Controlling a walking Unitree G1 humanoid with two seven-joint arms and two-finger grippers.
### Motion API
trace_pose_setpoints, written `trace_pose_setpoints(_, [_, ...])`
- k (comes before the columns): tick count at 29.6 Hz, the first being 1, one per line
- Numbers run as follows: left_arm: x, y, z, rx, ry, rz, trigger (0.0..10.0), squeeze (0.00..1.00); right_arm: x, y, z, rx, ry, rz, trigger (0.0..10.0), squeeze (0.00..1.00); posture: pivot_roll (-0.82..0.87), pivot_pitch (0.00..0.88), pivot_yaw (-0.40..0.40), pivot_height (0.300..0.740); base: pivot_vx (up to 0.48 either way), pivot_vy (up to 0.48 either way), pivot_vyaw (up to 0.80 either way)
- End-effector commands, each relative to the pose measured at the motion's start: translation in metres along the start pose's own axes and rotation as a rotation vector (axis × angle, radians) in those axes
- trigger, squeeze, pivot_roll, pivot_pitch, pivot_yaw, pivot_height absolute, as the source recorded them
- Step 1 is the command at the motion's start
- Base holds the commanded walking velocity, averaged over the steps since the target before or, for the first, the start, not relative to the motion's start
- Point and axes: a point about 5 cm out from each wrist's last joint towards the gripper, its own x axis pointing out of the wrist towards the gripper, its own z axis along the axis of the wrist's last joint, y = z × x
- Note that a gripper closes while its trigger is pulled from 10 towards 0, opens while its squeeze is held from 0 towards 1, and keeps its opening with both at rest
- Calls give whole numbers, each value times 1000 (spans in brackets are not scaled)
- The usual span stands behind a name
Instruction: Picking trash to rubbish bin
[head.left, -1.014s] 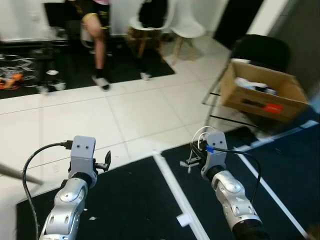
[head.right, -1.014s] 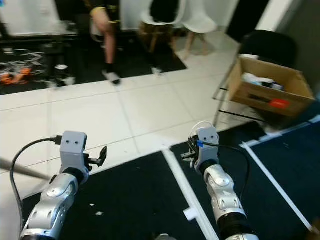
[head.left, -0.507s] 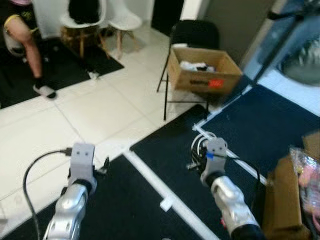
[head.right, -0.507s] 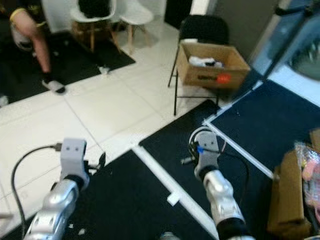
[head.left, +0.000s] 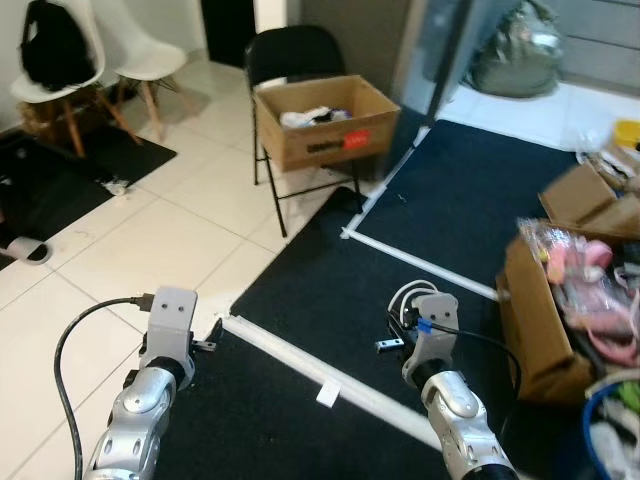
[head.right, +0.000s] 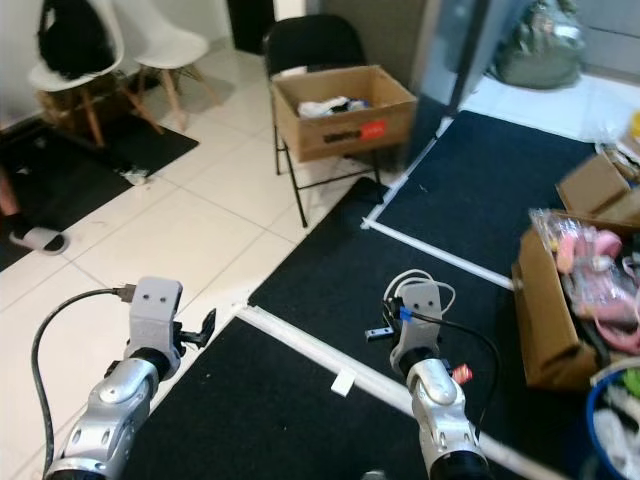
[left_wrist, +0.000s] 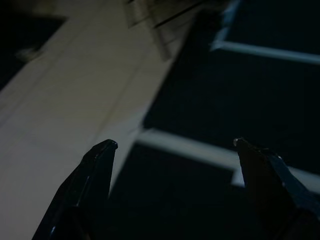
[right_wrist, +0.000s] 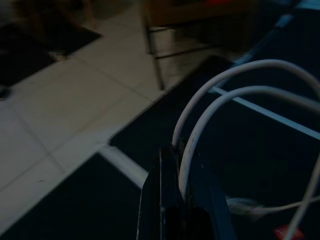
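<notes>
Black mats edged in white tape cover the floor ahead in my head views. I judge the right claw (head.right: 378, 333) is carrying its white cable (head.right: 412, 279) as trash toward a bin; no bin I can name yet. A cardboard box (head.left: 322, 118) rides a black chair (head.left: 292, 52), its red label unreadable. Left wrist view: left claw (left_wrist: 175, 145) spread wide, empty, above the tape. Right wrist view: fingers (right_wrist: 170, 200) pinched narrow on the cable loops
</notes>
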Motion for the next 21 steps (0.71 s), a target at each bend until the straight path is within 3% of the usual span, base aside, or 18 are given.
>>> trace_pose_setpoints(1, [-1, 3, -3, -10, 2, 17, 10000, 0, 1, -1, 2, 15, -10, 4, 10000, 0, 60, 113, 55, 740, 0, 0, -531])
trace_pose_setpoints(6, [-1, 5, -3, -80, -9, 60, 10000, 0, 6, 0, 3, 43, 2, 25, 10000, 0, 56, 113, 31, 740, 0, 0, 0])
trace_pose_setpoints(21, [0, 10, 0, -96, -49, 72, 10000, 0, 8, 1, 0, 41, 26, 20, 10000, 0, 51, 117, 11, 740, 33, 0, 0])
